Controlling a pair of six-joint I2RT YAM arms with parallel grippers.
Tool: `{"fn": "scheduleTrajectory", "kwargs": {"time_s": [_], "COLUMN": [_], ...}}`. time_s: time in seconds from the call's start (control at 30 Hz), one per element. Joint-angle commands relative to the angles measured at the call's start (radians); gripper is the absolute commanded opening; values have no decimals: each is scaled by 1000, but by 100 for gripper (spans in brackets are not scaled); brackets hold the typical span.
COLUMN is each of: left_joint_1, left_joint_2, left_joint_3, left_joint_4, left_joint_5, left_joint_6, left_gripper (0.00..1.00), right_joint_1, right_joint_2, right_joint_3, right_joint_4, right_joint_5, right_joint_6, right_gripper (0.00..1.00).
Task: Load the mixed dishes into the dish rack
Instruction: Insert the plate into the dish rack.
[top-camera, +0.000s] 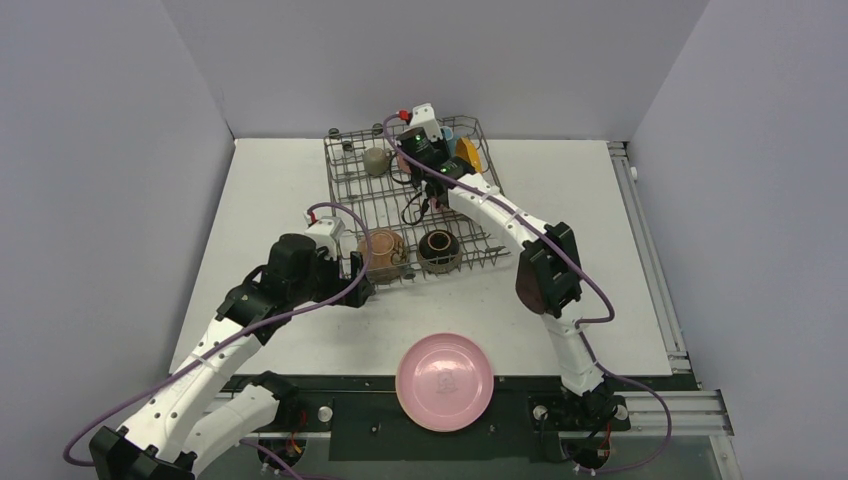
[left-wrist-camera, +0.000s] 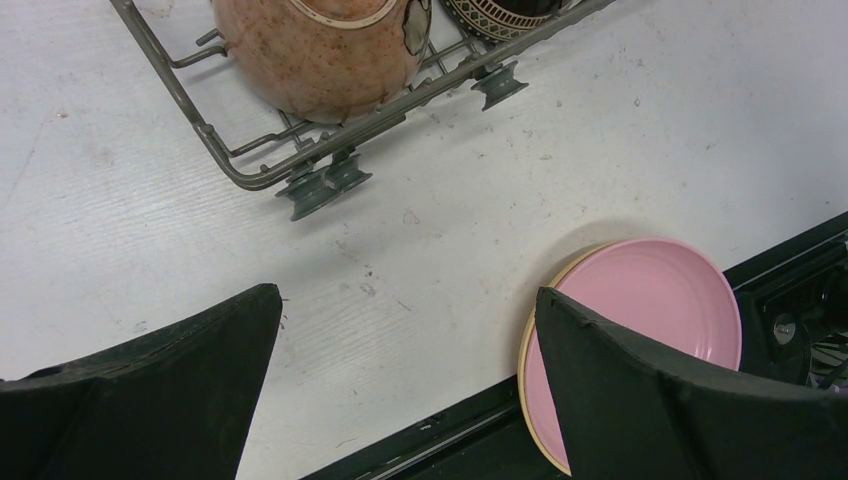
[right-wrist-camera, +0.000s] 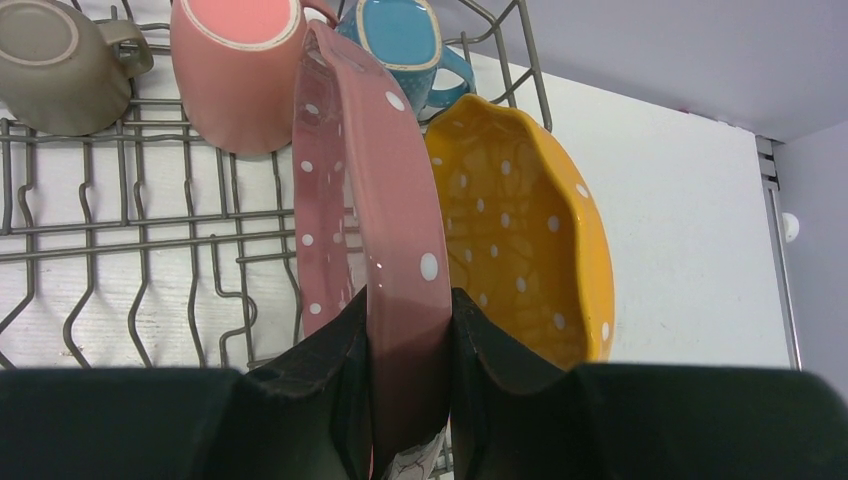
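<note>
The right gripper (right-wrist-camera: 408, 310) is clamped on the rim of a pink white-dotted plate (right-wrist-camera: 365, 190), which stands on edge in the far right part of the dish rack (right-wrist-camera: 150, 240), just beside the scalloped yellow plate (right-wrist-camera: 520, 230). The left gripper (left-wrist-camera: 407, 295) gapes wide and empty just off the rack's near left corner, by the terracotta bowl (left-wrist-camera: 320, 60). A plain pink plate (left-wrist-camera: 650, 300) lies well apart from the rack's near side.

One grey wire dish rack (top-camera: 350, 205), two bowls, two cups, one mug, three plates, maybe four.
At the rack's near edge: terracotta bowl (top-camera: 381, 253), dark brown bowl (top-camera: 439, 250). At its far end: grey-green cup (top-camera: 376, 160), pink cup (right-wrist-camera: 235, 75), blue mug (right-wrist-camera: 405, 35), pink white-dotted plate (right-wrist-camera: 370, 180), scalloped yellow white-dotted plate (right-wrist-camera: 520, 230). Outside its near edge: plain pink round plate (top-camera: 444, 381), with a tan rim (left-wrist-camera: 527, 365) under it.
</note>
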Motion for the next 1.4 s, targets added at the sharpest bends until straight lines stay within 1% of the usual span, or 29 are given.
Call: {"fn": "scheduleTrajectory", "kwargs": {"time_s": [0.0,0.27,0.57,0.67,0.8,0.87,0.9,1.0,1.07,1.13,1.37], "left_joint_1": [8,12,14,15,16,16,16,17,19,19,22], "left_joint_2": [-3,-4,-4,-2,0,1,2,2,4,6,8], "left_joint_3": [16,15,14,14,14,14,14,14,14,14,15], "left_joint_4": [38,38,35,36,36,35,35,37,38,39,39], "left_joint_5": [1,0,2,2,2,2,2,4,5,7,11], "left_joint_6": [19,17,15,15,15,15,15,15,15,15,17], "left_gripper": [96,96,96,96,96,96,96,96,96,96,96], "right_joint_1": [32,58,66,62,53,47,46,43,41,38,31], "right_joint_2": [17,36,57,66,75,80,79,70,68,71,80], "right_joint_3": [-11,-9,-37,-39,-39,-41,-47,-66,-72,-68,-51], "right_joint_4": [64,21,35,44,49,46,48,60,66,63,61], "right_joint_5": [9,53,43,37,22,19,18,19,17,12,5], "right_joint_6": [71,116,153,156,171,177,178,181,183,187,193], "right_gripper": [0,0,0,2,5,9,13,18,24,28,32]}}
